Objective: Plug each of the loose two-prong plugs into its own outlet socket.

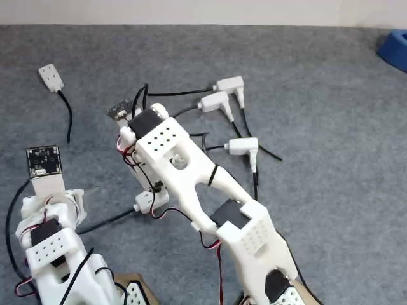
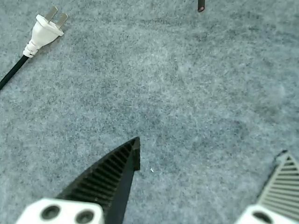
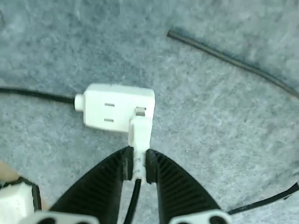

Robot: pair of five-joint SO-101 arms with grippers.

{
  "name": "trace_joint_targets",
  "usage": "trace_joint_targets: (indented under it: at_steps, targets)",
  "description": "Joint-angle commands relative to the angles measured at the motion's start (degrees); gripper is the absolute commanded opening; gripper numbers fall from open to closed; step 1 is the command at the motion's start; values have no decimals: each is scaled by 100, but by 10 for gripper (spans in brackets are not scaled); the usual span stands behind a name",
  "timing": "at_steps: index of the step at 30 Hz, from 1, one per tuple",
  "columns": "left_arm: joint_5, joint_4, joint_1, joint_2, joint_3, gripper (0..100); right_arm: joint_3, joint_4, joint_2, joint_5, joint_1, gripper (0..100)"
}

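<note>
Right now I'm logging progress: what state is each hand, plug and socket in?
Left hand: open, empty.
Loose plug: unplugged, lying on the carpet.
Right hand: shut on the held plug.
Held plug: pressed against the near socket; seating unclear.
Near socket: flat on the carpet, two slots uncovered.
Far sockets: three seem to have a plug in, one is empty.

Metal of a prong shows between the plug and the outlet socket, but the prongs' seating cannot be told. At far right, a blue object is cut off.
</note>
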Motion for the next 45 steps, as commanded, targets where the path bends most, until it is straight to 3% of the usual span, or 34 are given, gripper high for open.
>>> trace_joint_targets:
  at_steps: [1,12,17,22,25,28,32,38,42,45]
  targets:
    - [-35,-62,-268,-92,-268,415,-822,57,831,53,22,8]
    - [246,-53,-655,-92,-936,414,-1499,66,1938,35,-391,8]
    - [246,-53,-655,-92,-1059,414,-1464,92,1490,35,-180,18]
    - [237,466,-611,-92,-1455,414,-963,92,154,62,233,216]
    - [237,730,-593,-92,-1596,414,-567,92,-848,448,330,331]
    - [237,985,-365,-92,-1613,414,-338,92,-2009,527,391,392]
    - [229,1477,40,-92,-1631,414,-259,92,-3741,527,901,392]
    - [-44,2646,804,-92,-1886,414,1727,84,-5613,624,3371,392]
    - [-123,4062,2334,-48,-2686,414,4558,-541,-6176,1037,3732,392]
    - [79,4967,3714,-31,-3574,414,6853,-2062,-6809,985,3785,392]
